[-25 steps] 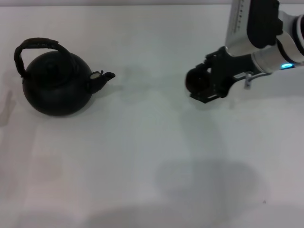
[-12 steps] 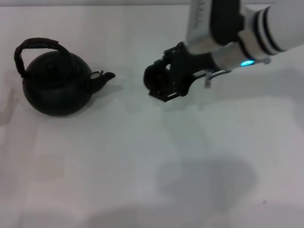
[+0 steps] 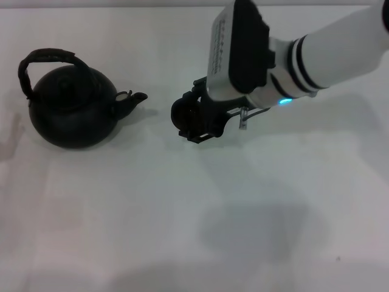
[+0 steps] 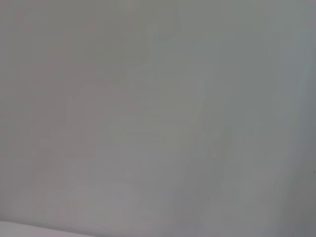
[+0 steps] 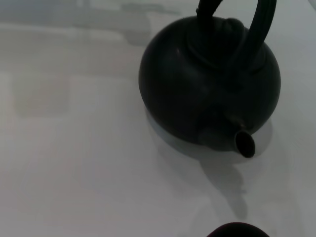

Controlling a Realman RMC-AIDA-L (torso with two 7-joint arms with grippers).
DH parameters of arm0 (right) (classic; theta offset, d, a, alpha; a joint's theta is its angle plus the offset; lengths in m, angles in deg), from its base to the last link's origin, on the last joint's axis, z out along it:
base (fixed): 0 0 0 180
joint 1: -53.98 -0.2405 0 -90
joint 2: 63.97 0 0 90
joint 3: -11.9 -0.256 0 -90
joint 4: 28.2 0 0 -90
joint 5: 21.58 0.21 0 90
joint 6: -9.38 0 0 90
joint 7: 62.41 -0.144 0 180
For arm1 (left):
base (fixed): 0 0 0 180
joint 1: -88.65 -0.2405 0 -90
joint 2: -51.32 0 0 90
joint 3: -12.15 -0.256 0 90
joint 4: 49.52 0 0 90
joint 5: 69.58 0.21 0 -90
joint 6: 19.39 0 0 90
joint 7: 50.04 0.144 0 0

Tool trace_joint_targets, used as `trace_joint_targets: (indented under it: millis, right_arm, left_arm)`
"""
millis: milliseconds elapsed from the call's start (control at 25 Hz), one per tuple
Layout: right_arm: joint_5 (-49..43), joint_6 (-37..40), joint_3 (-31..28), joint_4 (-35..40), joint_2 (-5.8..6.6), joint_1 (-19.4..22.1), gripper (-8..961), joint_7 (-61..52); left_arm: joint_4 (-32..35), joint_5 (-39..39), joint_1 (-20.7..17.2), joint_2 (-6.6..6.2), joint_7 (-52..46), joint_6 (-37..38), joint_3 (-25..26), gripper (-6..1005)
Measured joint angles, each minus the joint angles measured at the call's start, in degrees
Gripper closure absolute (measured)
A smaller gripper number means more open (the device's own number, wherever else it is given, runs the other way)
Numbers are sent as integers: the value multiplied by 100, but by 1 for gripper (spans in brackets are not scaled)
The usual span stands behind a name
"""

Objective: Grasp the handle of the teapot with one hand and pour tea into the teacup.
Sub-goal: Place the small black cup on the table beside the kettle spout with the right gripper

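- The white table [image 3: 182, 231] fills the head view; its nearest stretch carries only soft shadows.
- Farther in, near the middle, the right gripper [image 3: 193, 118] reaches in from the right on a white arm with a lit blue-green light. It is pressed together around the teacup [image 3: 182, 113], a small round black cup, and holds it at or just above the tabletop; contact with the table cannot be told.
- To the left of the cup, near but apart, stands the teapot [image 3: 73, 109], upright on the table, its short spout [image 3: 135, 98] pointing toward the cup.
- Over the pot's top arches the handle [image 3: 42, 61], rough and dark. Nothing touches it.
- The left gripper shows in no view. The left wrist view gives only a plain pale surface, so that arm seems parked out of the way.
- Progress, as a judgement: this is an early stage. The cup is being placed close to the spout. Releasing the cup, gripping the handle, lifting, tilting and pouring all remain.
- What the views add: only the head view shows the gripping tool closed on the cup, and the gap between cup and spout.
- The right wrist view shows the teapot [image 5: 210, 81] close up, the open mouth of the spout [image 5: 244, 143] and the handle [image 5: 261, 24] rising past the lid. A dark curved sliver, most likely the teacup [image 5: 237, 230], shows at that picture's edge.
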Motion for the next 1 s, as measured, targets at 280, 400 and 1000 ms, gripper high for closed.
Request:
trace_joint_targets:
  millis: [280,400,1000]
  right_arm:
    - [87,553,446,-211,-1,-28,194,-32]
    - [104,631,505,-297,-1,-17,191,-34]
    - [109,904,735,-393,0,79,179,-10]
  left_arm:
    - [0,0,58,-5,0,0,0,113]
    - [0,0,70,-13,0,0,0,113]
    - [0,0,97,-17,0,61,0,113]
